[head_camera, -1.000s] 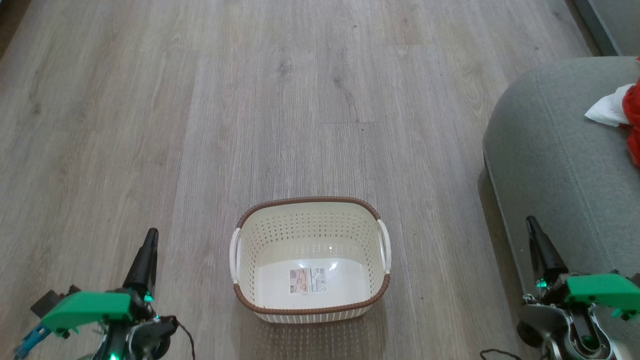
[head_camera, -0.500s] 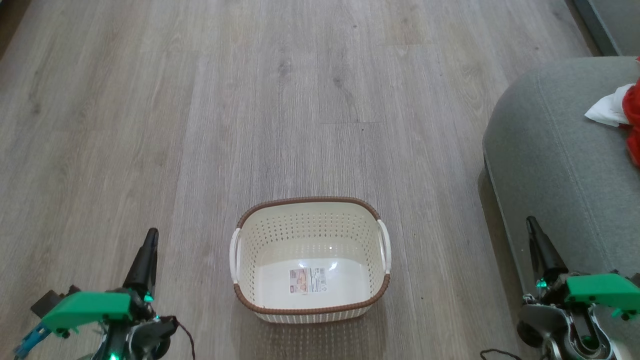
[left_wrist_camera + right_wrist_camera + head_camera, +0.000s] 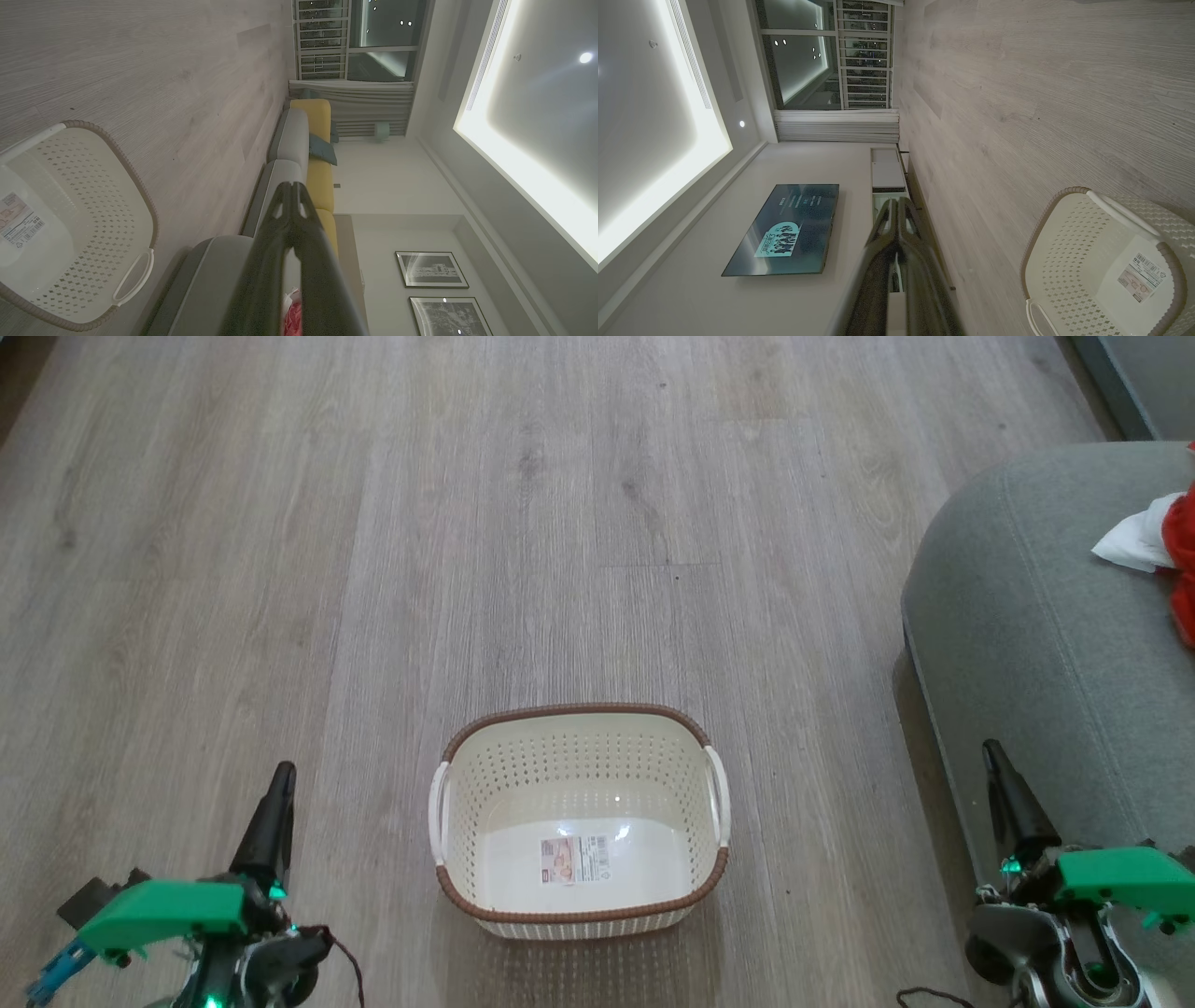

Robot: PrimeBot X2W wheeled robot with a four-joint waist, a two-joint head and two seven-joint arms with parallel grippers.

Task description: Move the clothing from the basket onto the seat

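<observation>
Wood-grain flooring (image 3: 560, 523) carried the basket (image 3: 579, 711), which sat well apart from the seat (image 3: 1027, 616) on the robot's right. The basket's inside was bare down to the label sticker (image 3: 573, 859). The clothing (image 3: 1178, 555) lay on the seat's top near its far right edge, red fabric with a white fold, cut off by the frame. On that evidence the transfer looked finished, which would explain why both arms were parked low and clear of the basket, 1 on each side. The left gripper (image 3: 282, 773) had its 2 fingers pressed together on nothing. The right gripper (image 3: 990, 749), just beside the seat's near edge, was likewise closed and empty.

From the head view the clothing was a sliver at the border. The left wrist view added a scrap of red low between its own fingers, by the grey cushion, plus a yellow sofa (image 3: 322, 177) and framed prints (image 3: 430, 269) beyond. The right wrist view gave instead a wall-mounted television (image 3: 784, 228) and a dark window (image 3: 803, 56), with the basket's empty floor in its lower corner.
</observation>
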